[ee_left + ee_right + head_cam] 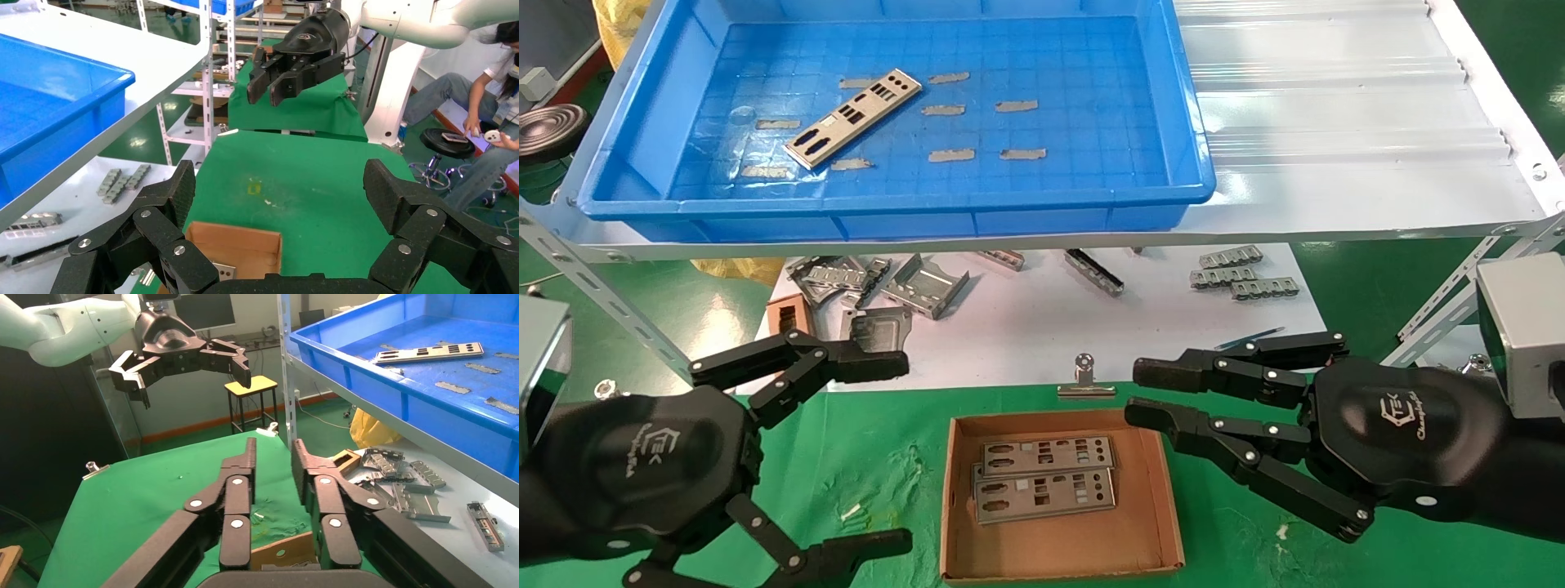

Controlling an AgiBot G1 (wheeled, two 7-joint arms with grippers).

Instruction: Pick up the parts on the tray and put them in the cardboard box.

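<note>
Left gripper (878,453) hovering over green worktop (878,457) left of cardboard box (1164,490), fingers spread wide, holding nothing. Right gripper (1140,392) hanging just above box's right rear corner, fingers nearly pressed together, narrow gap between, empty. One part (854,118) lying diagonally in blue tray (1042,204) on upper shelf, among grey tape scraps (1017,106). Two parts (1046,474) seeming to be overlapping in box; possibly more beneath, hard to tell. Bent brackets (911,286) sitting on white lower shelf (1026,327).
</note>
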